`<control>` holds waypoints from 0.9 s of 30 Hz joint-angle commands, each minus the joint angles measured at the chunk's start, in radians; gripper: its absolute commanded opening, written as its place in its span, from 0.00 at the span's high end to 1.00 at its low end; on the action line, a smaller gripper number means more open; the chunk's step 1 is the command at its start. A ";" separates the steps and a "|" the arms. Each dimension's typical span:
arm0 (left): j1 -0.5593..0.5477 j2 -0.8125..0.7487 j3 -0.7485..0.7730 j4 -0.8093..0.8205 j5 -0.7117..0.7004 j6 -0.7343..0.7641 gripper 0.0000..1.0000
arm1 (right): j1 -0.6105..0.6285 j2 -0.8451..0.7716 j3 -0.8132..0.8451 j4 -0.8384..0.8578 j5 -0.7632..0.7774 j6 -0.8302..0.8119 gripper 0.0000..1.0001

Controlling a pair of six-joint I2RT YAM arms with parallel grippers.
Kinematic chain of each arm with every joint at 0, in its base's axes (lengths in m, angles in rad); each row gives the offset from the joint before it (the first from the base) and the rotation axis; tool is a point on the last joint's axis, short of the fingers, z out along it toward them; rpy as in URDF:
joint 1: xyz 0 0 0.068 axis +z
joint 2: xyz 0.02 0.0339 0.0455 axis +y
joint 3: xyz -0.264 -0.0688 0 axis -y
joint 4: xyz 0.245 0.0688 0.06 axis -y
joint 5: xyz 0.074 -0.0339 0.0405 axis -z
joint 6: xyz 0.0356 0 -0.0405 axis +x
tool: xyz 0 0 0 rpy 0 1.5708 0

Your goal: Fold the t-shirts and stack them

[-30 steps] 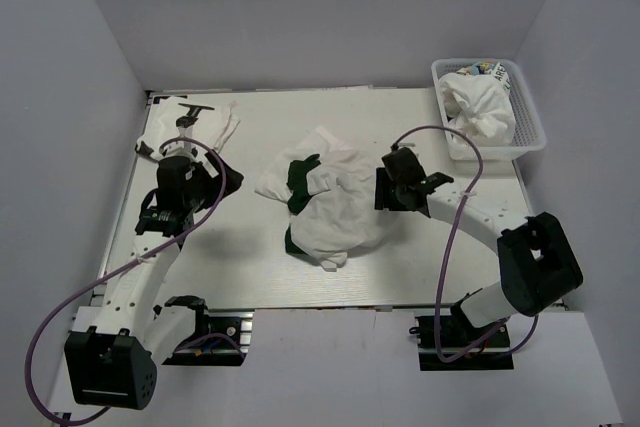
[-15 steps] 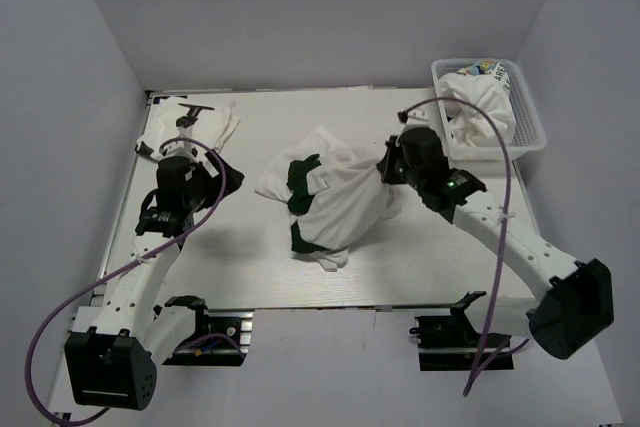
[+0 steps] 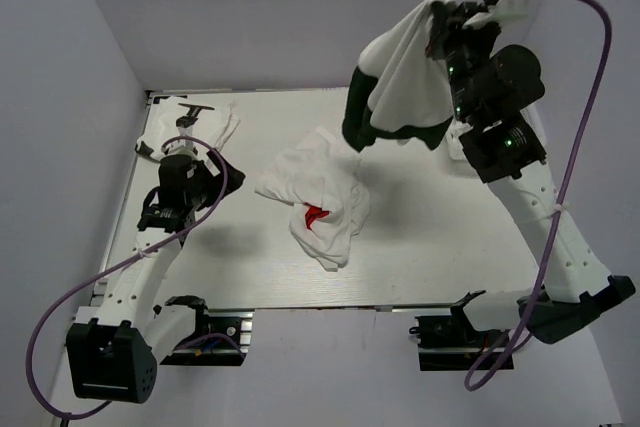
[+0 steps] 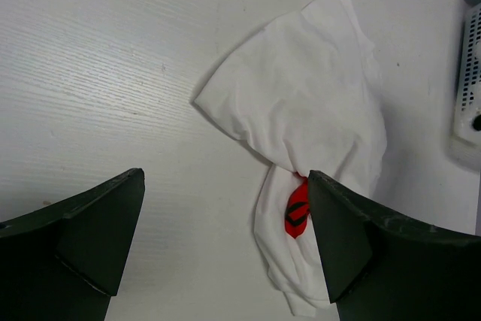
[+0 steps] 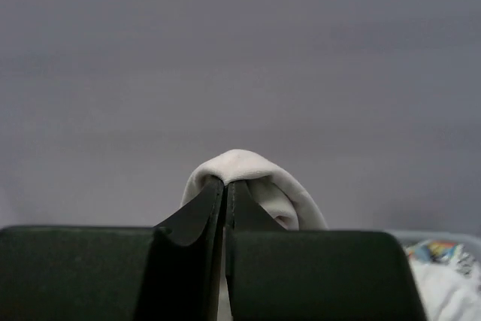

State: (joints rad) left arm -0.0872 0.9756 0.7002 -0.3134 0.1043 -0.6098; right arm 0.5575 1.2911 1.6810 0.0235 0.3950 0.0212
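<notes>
My right gripper (image 3: 440, 9) is raised high at the back right, shut on a fold of a white t-shirt with a dark green print (image 3: 398, 87) that hangs clear of the table. In the right wrist view the cloth fold (image 5: 252, 165) bulges over the closed fingertips of the gripper (image 5: 225, 183). A second white t-shirt with a red print (image 3: 315, 197) lies crumpled mid-table. The left wrist view shows it (image 4: 316, 110) ahead and to the right. My left gripper (image 3: 220, 169) (image 4: 225, 186) hovers open at the left, empty, apart from that shirt.
White cloth (image 3: 170, 132) lies at the back left corner with a small black object (image 3: 195, 107) beside it. The white lattice basket (image 4: 467, 73) stands at the back right, mostly hidden behind my right arm in the top view.
My right gripper shut on the green-print t-shirt and lifted it off the pile, up and to the back right, uncovering the red-print shirt. The left arm stayed put.
</notes>
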 commanded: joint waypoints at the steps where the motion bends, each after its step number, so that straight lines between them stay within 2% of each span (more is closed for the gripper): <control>1: 0.004 0.011 0.035 -0.006 -0.026 0.005 0.01 | -0.037 0.118 0.162 0.309 0.300 -0.302 1.00; 2: 0.004 0.011 0.044 -0.006 -0.026 0.005 0.01 | -0.038 0.119 0.163 0.326 0.301 -0.303 1.00; 3: 0.004 0.021 0.044 -0.006 -0.026 0.005 0.01 | -0.066 0.210 0.286 0.340 0.311 -0.382 1.00; 5: 0.004 0.031 0.044 -0.006 -0.035 0.005 0.01 | -0.090 0.319 0.385 0.366 0.358 -0.429 1.00; 6: 0.004 0.031 0.044 -0.006 -0.035 0.015 0.01 | -0.126 0.391 0.534 0.412 0.378 -0.505 1.00; 8: 0.004 0.040 0.044 -0.006 -0.045 0.015 0.01 | -0.148 0.495 0.613 0.482 0.406 -0.567 1.00; 9: 0.004 0.040 0.044 -0.006 -0.054 0.015 0.01 | -0.183 0.523 0.688 0.578 0.407 -0.655 1.00; 11: 0.004 0.049 0.033 -0.006 -0.054 0.015 0.01 | -0.234 0.603 0.726 0.616 0.404 -0.678 1.00; 16: -0.005 0.049 0.042 0.026 -0.028 0.050 0.01 | -0.398 0.619 0.635 0.632 0.384 -0.534 1.00; 18: -0.005 0.049 0.042 0.027 -0.028 0.050 0.01 | -0.424 0.639 0.634 0.632 0.374 -0.514 1.00; 22: -0.005 0.049 0.022 0.046 -0.028 0.061 0.01 | -0.473 0.698 0.612 0.651 0.369 -0.587 1.00; 25: -0.005 0.049 0.022 0.037 -0.038 0.061 0.01 | -0.501 0.706 0.441 0.704 0.380 -0.590 1.00; 27: -0.005 0.058 0.032 0.037 -0.051 0.070 0.01 | -0.527 0.717 0.326 0.641 0.360 -0.488 1.00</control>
State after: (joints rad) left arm -0.0883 1.0344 0.7029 -0.2909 0.0666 -0.5598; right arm 0.0475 1.9942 2.0998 0.6239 0.7689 -0.5282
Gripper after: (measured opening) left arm 0.986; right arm 0.013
